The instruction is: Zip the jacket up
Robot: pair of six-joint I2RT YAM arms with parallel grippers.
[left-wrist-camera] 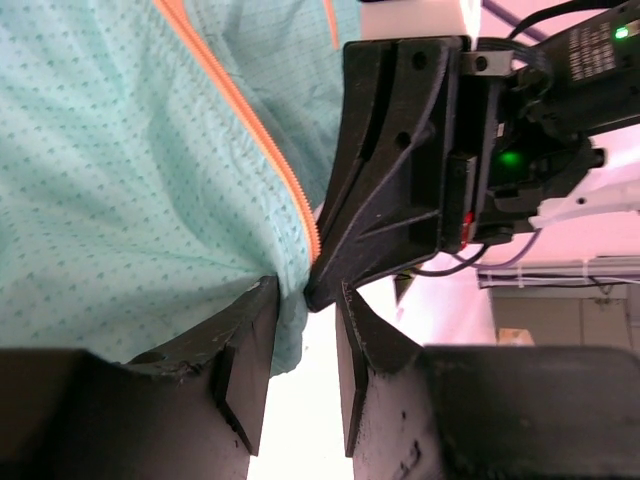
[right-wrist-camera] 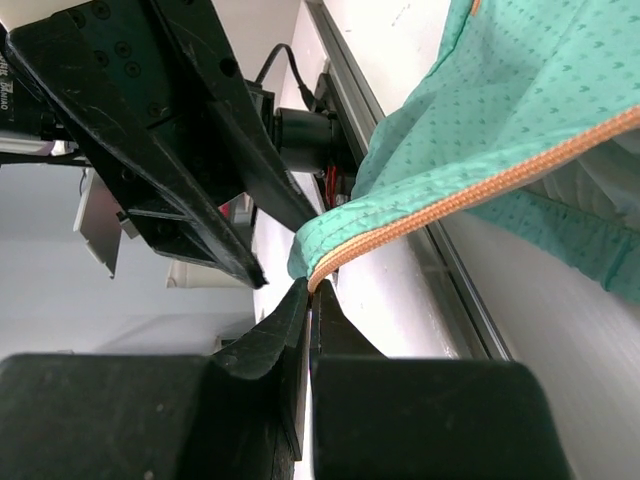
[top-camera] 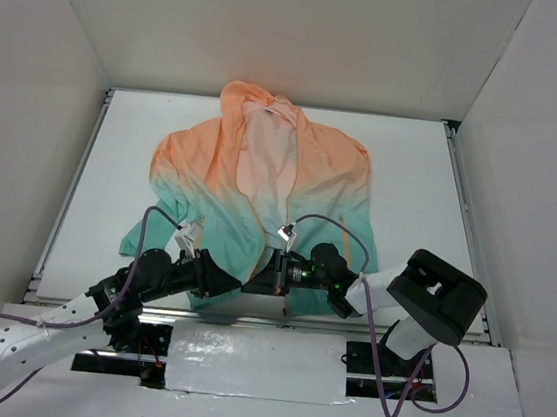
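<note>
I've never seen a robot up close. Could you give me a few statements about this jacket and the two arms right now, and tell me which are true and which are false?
1. The jacket lies with its hood toward the far end of the table. True.
2. The jacket is zipped to the top. False: its front lies open, showing the pale lining.
3. The right fingers are pinched shut on the hem corner at the bottom end of the orange zipper. True.
4. The left fingers are clamped on a sleeve. False: they stand apart at the teal hem, with bare table showing between them.
</note>
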